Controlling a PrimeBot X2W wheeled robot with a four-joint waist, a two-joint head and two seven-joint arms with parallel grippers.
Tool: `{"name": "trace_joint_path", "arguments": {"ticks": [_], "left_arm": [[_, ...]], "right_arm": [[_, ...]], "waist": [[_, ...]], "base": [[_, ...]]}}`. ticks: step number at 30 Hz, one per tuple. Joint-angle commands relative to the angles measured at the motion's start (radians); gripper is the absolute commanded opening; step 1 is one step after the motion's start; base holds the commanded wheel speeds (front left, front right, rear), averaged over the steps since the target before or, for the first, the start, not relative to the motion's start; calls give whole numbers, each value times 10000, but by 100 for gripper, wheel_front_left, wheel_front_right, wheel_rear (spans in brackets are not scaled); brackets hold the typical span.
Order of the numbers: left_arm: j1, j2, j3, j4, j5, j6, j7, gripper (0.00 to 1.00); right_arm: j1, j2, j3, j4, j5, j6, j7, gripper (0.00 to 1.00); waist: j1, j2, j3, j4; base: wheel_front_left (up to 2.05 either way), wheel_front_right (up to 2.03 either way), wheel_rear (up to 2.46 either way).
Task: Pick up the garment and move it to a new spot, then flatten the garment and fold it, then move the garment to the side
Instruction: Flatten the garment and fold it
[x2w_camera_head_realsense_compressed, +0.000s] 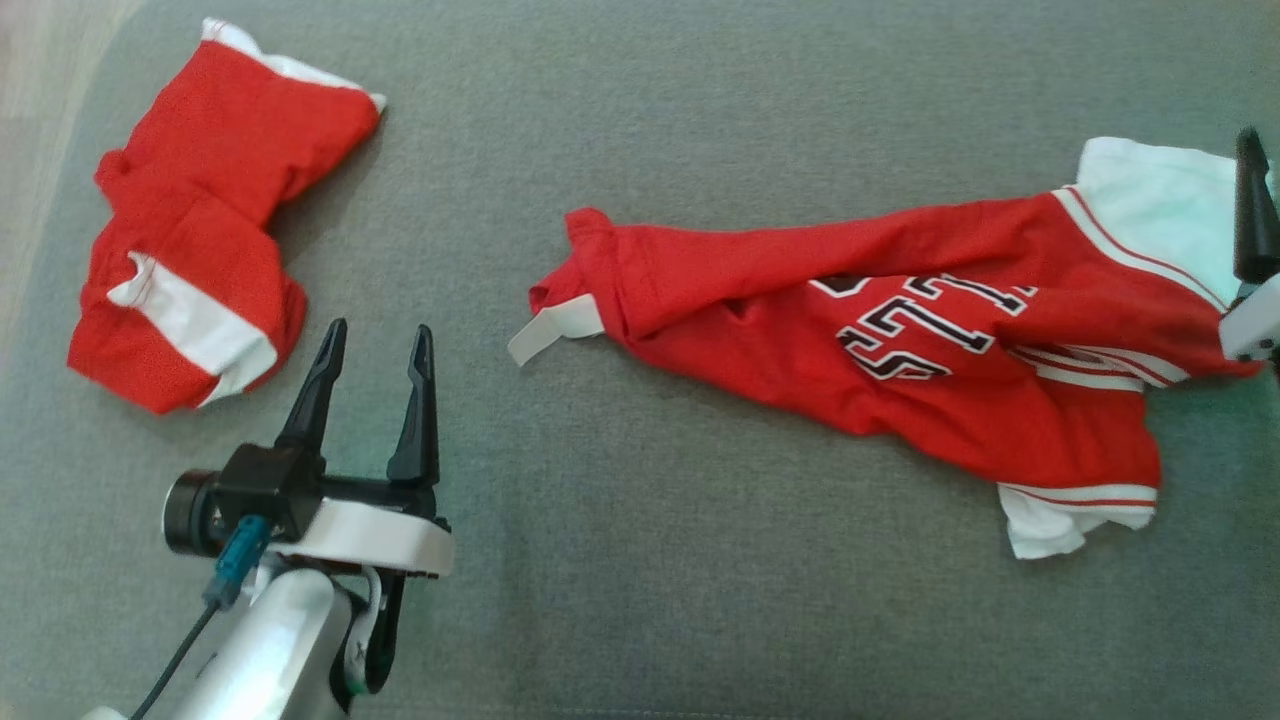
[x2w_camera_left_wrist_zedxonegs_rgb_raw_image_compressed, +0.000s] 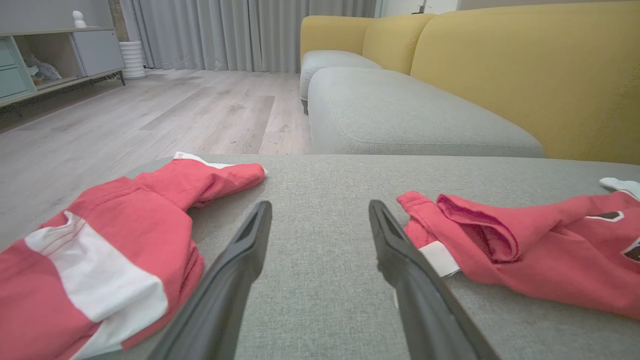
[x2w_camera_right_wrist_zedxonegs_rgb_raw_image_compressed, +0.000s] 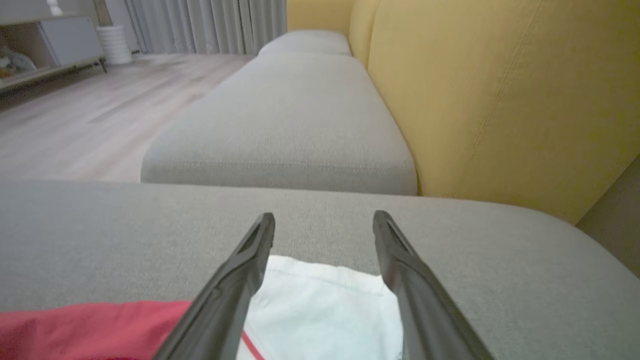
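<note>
Jersey red, white sleeves, rumpled on cushion; left pincer, right pincer spread wide, empty; wrist views add yellow sofa.

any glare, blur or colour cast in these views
Head view: the jersey has its white end blown out, cyan-tinted, at the right edge. Left wrist view: the left gripper blurs near the bottom; reds wash to pink. Right wrist view: the right gripper is soft too.

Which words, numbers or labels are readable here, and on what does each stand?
"LLS", upside down, partly folded under, so uncertain: black white-edged letters on the red jersey.
White tab at the jersey's end: nothing readable.
Other red garment: no text seen.
</note>
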Motion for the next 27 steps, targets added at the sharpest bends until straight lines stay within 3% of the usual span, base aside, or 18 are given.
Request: {"name": "trace_joint_path", "arguments": {"ticks": [1,8,19,27], "left_arm": [[-265,218,422,-208,64,37,-108,100],[-18,349,450,-247,44,161,-78,100],[424,537,374,-469,-71,263,150,100],[349,506,127,-602,-41,260,448,100]], "right_arm": [[99,-99,101,-369,38,-7,-169,100],[1786,870,-438,-2326,-171,-7,-581,100],[5449,3030,-1221,-6548,-1028,-7,802,100],[6181,3389,-1150,-7730,-1056,-7,1466,100]], "waist": [[0,0,-88,-92],[0,0,-556,-397],[0,0,-1056,-677],[0,0,-1060,-722]], "base": [[0,0,0],[0,0,0],[0,0,0],[0,0,0]]}}
